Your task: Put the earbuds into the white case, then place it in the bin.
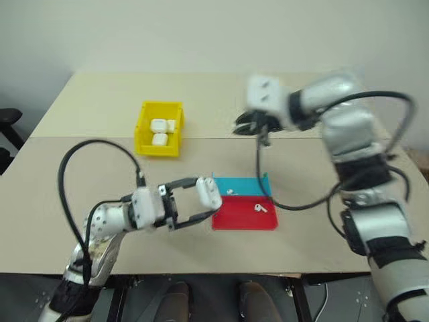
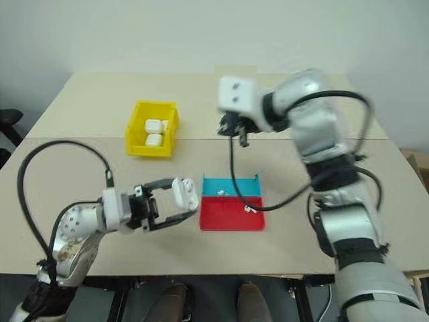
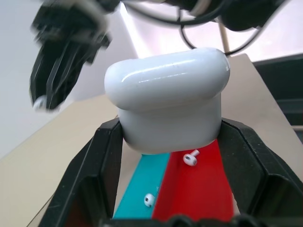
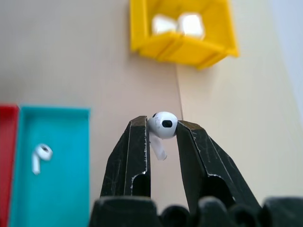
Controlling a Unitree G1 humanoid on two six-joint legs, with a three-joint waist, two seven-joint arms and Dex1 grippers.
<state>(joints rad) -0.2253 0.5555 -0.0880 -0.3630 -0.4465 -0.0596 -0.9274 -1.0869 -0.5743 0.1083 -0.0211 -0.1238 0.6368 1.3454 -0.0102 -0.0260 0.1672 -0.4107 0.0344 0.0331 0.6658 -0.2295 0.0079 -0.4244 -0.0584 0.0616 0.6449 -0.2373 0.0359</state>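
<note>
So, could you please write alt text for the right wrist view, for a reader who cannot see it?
The right gripper pinches a white earbud between its two black fingertips above a tan table. Beyond it stands a yellow bin with white cases inside, and another earbud lies in the cyan tray.

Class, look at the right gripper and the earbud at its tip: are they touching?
Touching. In the right wrist view the right gripper has its jaws pressed against both sides of the earbud, which hangs above the table with no visible gap.
</note>
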